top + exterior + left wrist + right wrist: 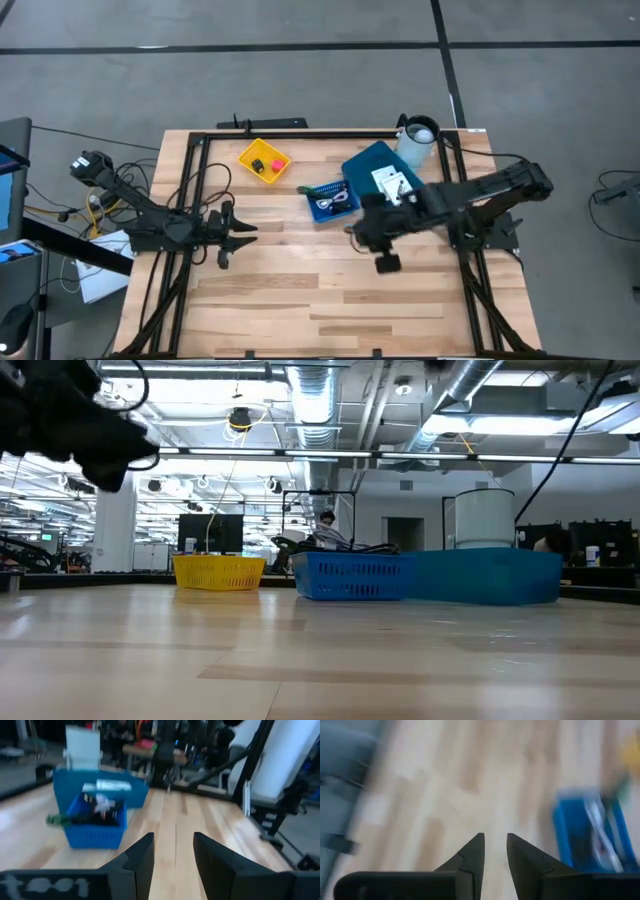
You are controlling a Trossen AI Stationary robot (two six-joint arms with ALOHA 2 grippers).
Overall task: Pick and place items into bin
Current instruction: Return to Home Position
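Note:
A small blue basket (333,198) (95,822) holds white pieces, and a black-and-green cord (59,820) hangs over its wall. Behind it, a larger blue bin (380,165) holds a white card with black print (392,182). A yellow basket (263,160) contains a tiny red block (277,165) and a tiny black piece (258,164). My left gripper (232,236) (172,852) is open and empty above bare wood, pointing toward the blue basket. My right gripper (358,232) (495,847) hovers just near of the blue basket (590,832), slightly open and empty.
A white cylinder (417,140) stands at the far right beside the larger bin. A black frame (300,133) runs along the table's far edge and down both sides. Bare wood (300,300) fills the near half of the table. The room's floor lies beyond the edges.

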